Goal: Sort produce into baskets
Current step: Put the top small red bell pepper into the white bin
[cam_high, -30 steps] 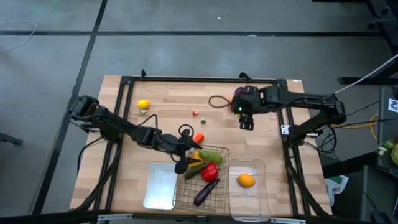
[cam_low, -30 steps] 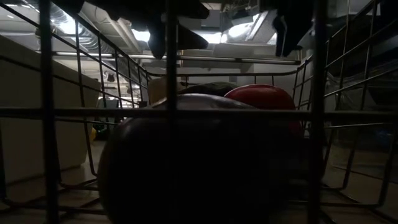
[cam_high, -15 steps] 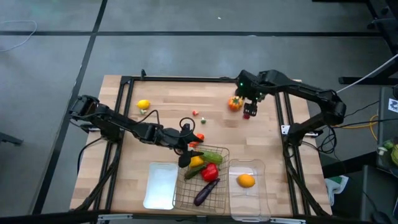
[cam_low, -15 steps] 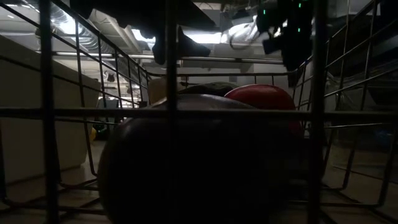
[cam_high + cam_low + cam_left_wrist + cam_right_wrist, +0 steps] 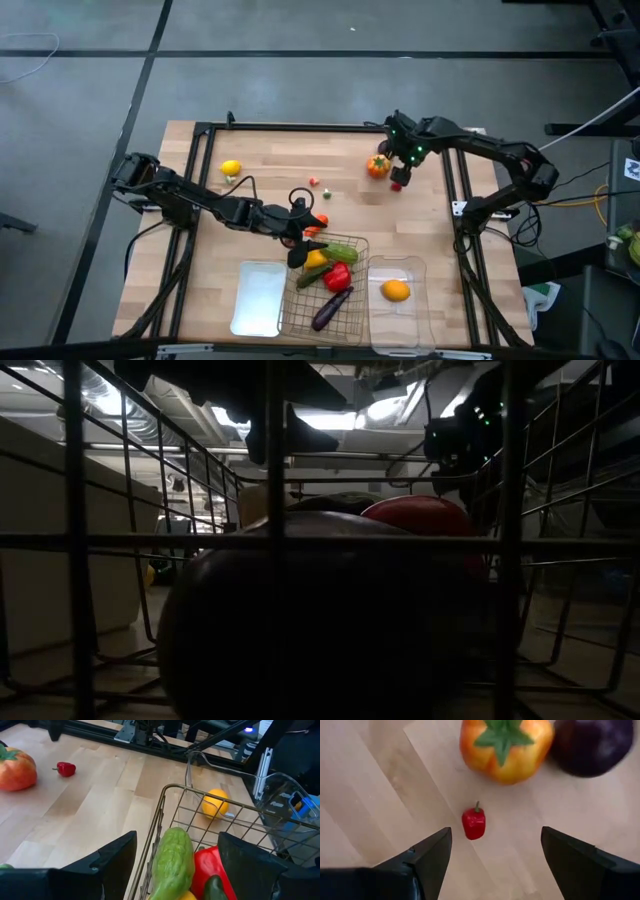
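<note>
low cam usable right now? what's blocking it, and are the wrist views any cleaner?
Low view: dim, backlit by ceiling lights, the wire basket mesh and a dark item fill it. Left wrist view: evenly lit, green vegetable clear. Right wrist view: bright, small red pepper clear.
</note>
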Robot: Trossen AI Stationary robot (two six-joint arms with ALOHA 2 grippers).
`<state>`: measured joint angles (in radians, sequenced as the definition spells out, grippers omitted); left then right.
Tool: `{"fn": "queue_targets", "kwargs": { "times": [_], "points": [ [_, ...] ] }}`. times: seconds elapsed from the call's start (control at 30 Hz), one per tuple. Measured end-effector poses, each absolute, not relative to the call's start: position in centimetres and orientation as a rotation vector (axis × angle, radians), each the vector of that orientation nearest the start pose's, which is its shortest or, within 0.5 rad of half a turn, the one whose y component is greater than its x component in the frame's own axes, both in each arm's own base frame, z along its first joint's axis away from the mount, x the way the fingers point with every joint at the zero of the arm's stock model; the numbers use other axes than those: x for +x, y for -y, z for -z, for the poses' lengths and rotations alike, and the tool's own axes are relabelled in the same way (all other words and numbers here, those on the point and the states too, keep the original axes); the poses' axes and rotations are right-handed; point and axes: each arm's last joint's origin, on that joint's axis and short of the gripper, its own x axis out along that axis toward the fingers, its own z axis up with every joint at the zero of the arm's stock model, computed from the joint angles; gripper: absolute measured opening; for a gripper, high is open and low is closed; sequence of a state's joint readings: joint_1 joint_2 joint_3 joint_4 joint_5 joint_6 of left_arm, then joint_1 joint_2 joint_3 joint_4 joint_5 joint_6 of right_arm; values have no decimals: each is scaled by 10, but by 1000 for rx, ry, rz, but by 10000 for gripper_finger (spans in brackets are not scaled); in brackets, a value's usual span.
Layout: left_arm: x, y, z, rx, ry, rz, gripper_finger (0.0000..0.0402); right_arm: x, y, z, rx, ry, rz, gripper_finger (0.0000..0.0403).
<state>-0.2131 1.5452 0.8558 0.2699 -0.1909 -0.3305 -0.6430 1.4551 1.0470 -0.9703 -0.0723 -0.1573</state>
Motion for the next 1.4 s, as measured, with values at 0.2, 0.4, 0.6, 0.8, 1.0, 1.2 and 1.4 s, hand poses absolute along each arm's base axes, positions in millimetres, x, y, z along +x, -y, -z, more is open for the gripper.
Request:
{"fn": "queue_targets", "kwargs": {
  "times": [0.2,0.4,0.6,0.8,1.0,1.2,1.4],
  "points": [
    [322,64,-219,-242,-410,-46,274,202,149,-207,362,-1341,368,305],
    [322,64,-219,-244,-410,-47,274,199,145,-193,381,-1347,350,305],
    [322,64,-219,-245,-410,-47,274,198,144,-185,396,-1312,324,305],
    [322,64,-219,-250,-411,-48,274,195,141,-172,409,-1305,345,305],
    [322,64,-219,-251,-411,-48,274,191,139,-161,397,-1299,363,305],
    [322,64,-219,-252,-411,-49,274,189,138,-153,379,-1293,383,278],
    [322,64,-219,-250,-411,-48,274,189,138,-148,369,-1268,387,221]
  ]
}}
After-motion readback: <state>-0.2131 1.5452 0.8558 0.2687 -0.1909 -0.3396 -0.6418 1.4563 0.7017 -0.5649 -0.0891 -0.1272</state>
